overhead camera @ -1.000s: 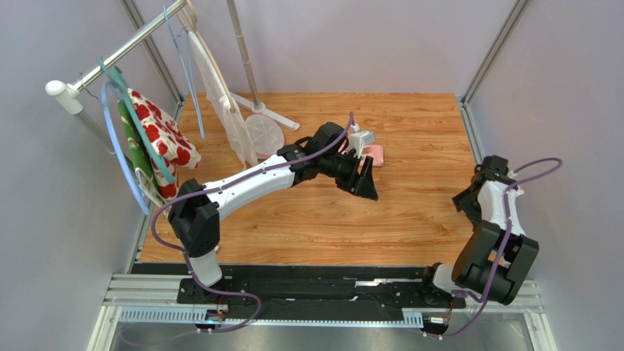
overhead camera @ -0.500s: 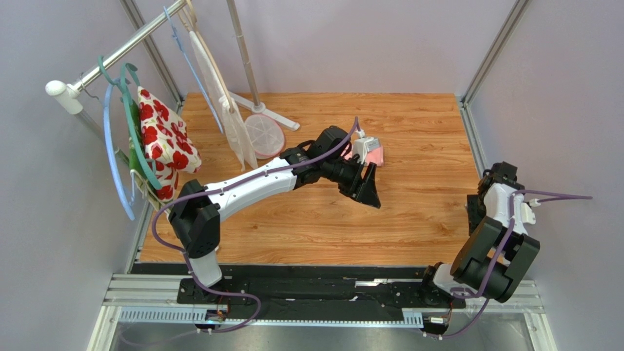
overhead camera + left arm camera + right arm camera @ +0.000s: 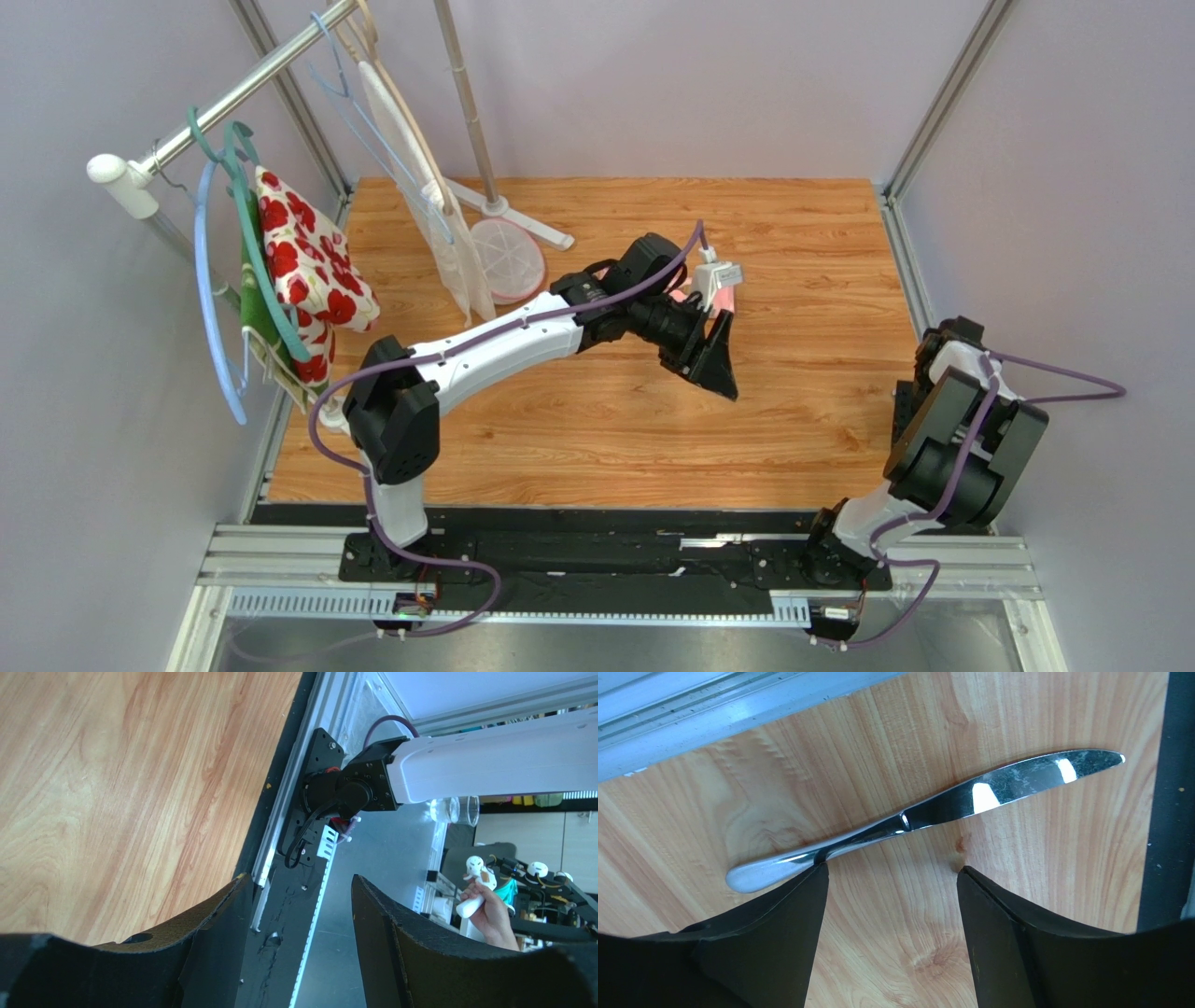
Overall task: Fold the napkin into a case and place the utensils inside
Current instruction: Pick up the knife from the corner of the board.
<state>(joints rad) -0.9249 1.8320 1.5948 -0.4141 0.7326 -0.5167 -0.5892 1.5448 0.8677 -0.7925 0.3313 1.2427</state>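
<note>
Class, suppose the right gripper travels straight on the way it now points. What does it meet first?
Probably the table knife lying on the wooden tabletop, just ahead of the open right gripper. Depth is unclear, so it may touch bare wood beside it instead.

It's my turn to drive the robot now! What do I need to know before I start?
Left gripper: open and empty, over the middle of the table.
Right gripper: open and empty, just above the knife.
The knife lies flat near the table's right edge, not gripped.
Napkin: a small pink bit shows behind the left wrist. I can't tell if it is a case yet.
Done: no utensil shows inside the napkin.
Left: grab the knife, find the other utensils (none in view), then tuck them in.
</note>
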